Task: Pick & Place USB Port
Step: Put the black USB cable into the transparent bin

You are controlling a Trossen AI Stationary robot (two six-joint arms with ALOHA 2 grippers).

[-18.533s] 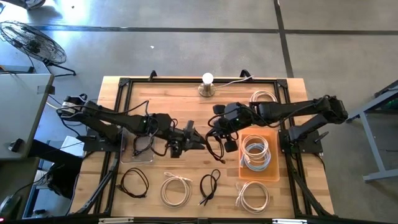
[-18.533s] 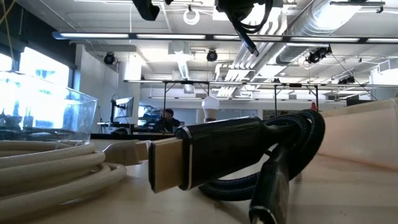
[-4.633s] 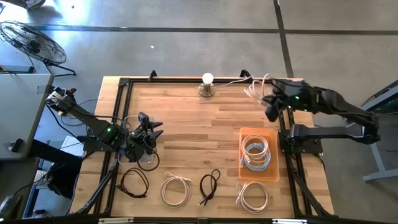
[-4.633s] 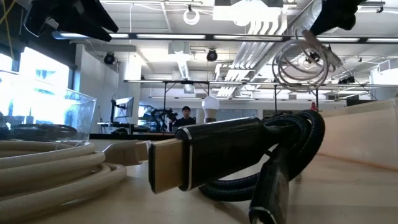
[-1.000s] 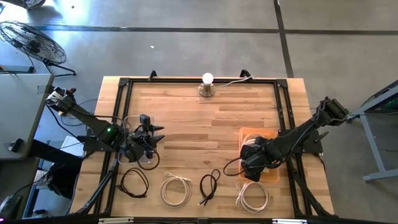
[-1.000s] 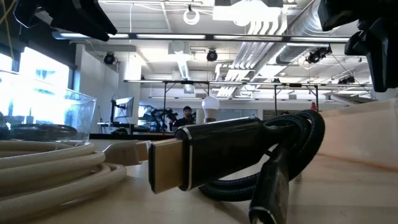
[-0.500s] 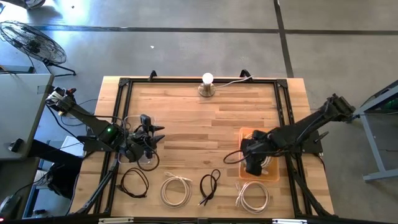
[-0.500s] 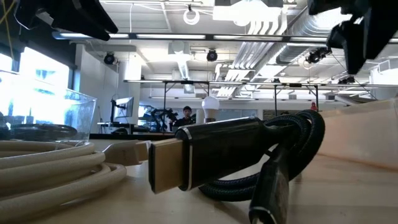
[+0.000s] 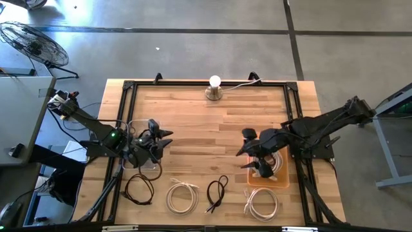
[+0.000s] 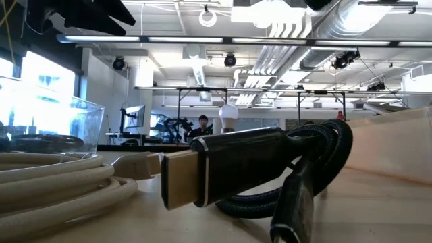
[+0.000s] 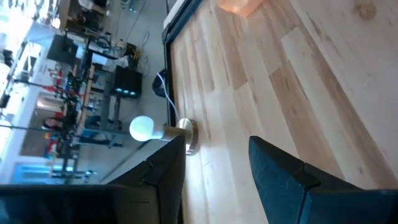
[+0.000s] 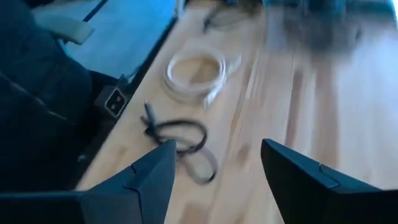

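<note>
While the left gripper (image 9: 165,139) waits released, the right gripper (image 9: 243,148) (fingers spread, empty) hovers beside the orange tray (image 9: 284,180).

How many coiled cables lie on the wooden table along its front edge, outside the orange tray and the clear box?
4: a black coil, a white coil, a small black bundle and a white coil, from left to right. The arms may hide others.

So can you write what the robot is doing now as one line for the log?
right gripper: open, empty, beside orange tray | left gripper: open, empty, over clear box | white cables: in tray
</note>
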